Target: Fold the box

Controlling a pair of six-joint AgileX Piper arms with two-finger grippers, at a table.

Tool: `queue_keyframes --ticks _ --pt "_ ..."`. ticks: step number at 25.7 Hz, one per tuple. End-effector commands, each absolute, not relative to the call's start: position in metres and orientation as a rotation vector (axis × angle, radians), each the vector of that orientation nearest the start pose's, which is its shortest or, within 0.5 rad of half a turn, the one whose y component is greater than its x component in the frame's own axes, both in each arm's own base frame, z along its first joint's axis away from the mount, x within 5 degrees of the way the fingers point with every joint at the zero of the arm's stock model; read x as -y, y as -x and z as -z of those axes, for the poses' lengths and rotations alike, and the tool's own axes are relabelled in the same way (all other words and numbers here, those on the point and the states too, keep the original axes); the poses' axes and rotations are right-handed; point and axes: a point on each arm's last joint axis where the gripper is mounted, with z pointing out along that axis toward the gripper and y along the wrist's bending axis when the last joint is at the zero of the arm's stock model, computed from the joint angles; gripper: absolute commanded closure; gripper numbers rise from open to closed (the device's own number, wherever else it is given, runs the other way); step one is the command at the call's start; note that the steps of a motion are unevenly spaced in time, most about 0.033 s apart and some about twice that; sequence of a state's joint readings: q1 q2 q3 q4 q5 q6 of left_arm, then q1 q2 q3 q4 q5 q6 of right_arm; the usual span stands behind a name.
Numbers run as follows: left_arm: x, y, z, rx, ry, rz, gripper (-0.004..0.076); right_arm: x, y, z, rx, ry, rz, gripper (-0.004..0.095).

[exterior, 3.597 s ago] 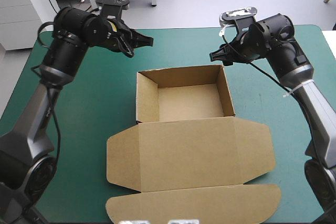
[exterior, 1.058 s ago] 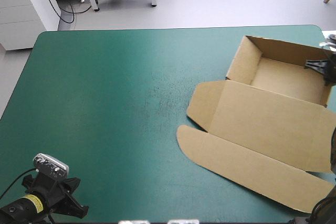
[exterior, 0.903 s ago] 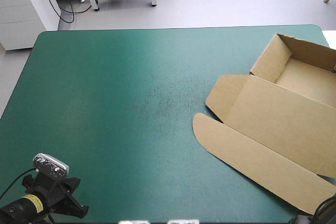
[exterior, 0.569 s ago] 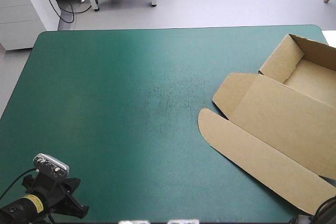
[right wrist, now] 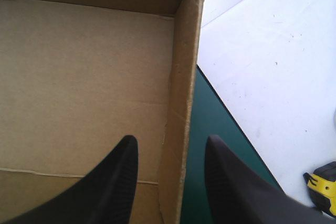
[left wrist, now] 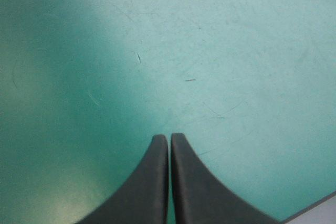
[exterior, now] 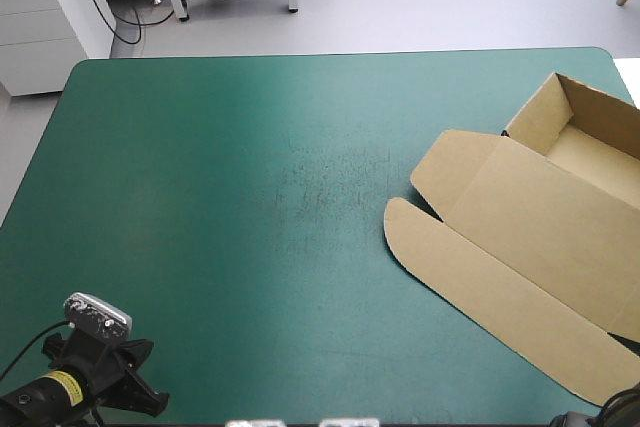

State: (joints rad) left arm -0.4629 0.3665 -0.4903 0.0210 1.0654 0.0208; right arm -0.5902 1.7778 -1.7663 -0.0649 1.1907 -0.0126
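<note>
Box (exterior: 520,227): located at the right edge of the table (exterior: 250,197), turned at an angle, partly out of the high view. Configuration: open tray (exterior: 590,152) with walls raised, toward the far right corner; lid (exterior: 540,237) flat on the teal-green cover; rounded tuck flap (exterior: 470,292) also flat, on the side nearest the table's centre and near edge.

Right gripper (right wrist: 170,141): fingers (right wrist: 113,182) apart, straddling one tray wall (right wrist: 181,77). One black finger stands inside the tray, above the brown floor. The other stands outside, above a narrow strip of teal-green cover at the table's right edge. A gap shows on each side of the wall, so contact cannot be confirmed. A white surface (right wrist: 273,66) lies just beyond that edge.

Left gripper (left wrist: 169,139): fingers closed, tips meeting in one pointed arch, nothing between them. Position: near left corner of the table, above bare cover, well apart from the box
</note>
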Motion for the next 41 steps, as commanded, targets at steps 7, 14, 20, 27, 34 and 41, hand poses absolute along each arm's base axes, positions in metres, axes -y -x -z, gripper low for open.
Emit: queue_keyframes --ticks 7,14,20,27,34,41 --pt "0.024 -0.05 -0.275 -2.303 -0.574 0.201 0.0731 0.166 -0.258 -0.426 -2.395 -0.612 0.202 0.0921" --pt "0.025 -0.049 -0.275 -2.31 -0.57 0.229 0.0731 0.119 -0.218 -0.422 -2.381 -0.502 0.133 0.0921" --pt "0.025 -0.049 -0.275 -2.31 -0.57 0.229 0.0731 0.074 -0.196 -0.425 -2.357 -0.317 0.127 0.0924" --pt "0.025 -0.049 -0.275 -2.31 -0.57 0.229 0.0731 0.029 -0.164 -0.418 -2.344 -0.091 0.059 0.0924" --pt "0.025 -0.049 -0.275 -2.31 -0.57 0.229 0.0731 0.01 -0.132 -0.392 -2.346 0.007 0.019 0.0924" --pt "0.025 -0.049 -0.275 -2.31 -0.57 0.229 0.0731 0.005 -0.104 -0.352 -2.323 0.044 0.021 0.0924"
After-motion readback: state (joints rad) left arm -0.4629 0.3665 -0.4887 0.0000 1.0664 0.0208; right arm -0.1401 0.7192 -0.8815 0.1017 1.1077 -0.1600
